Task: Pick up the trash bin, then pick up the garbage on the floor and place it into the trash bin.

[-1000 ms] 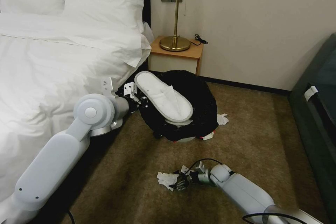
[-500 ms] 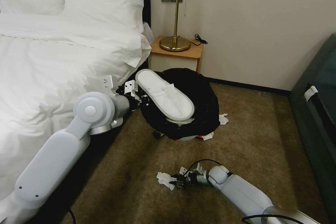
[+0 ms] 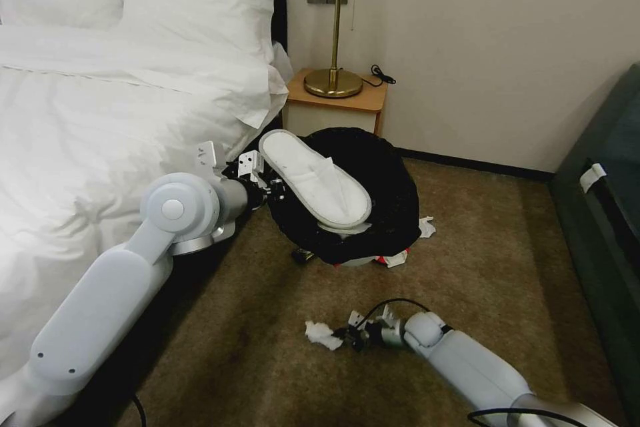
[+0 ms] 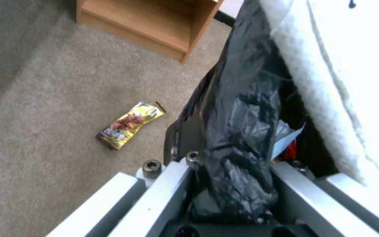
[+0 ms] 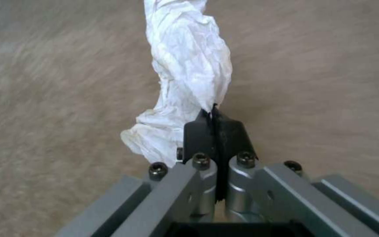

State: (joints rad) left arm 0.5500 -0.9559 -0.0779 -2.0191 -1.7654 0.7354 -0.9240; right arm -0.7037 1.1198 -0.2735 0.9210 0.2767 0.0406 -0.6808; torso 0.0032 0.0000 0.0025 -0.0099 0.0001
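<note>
The trash bin (image 3: 390, 203), lined with a black bag (image 4: 242, 115), hangs tilted beside the bed. My left gripper (image 3: 267, 187) is shut on its rim, with the bag bunched between the fingers (image 4: 172, 187). A white slipper (image 3: 313, 177) lies across the bin's mouth. Low over the carpet, my right gripper (image 3: 347, 335) is shut on the edge of a crumpled white tissue (image 3: 322, 333), which trails from the pinched black fingertips (image 5: 200, 131). More garbage lies around the bin: another tissue (image 3: 425, 227), red and white wrappers (image 3: 395, 258) and a gold snack packet (image 4: 130, 124).
The bed (image 3: 100, 113) with its white duvet borders the left side. A wooden nightstand (image 3: 337, 107) with a brass lamp (image 3: 333, 80) stands behind the bin. A dark sofa (image 3: 607, 213) lines the right. Open carpet lies between.
My right gripper went from open around the tissue to shut on it and drew back slightly right, bunching the tissue. The bin in my left gripper shifted a little to the right.
</note>
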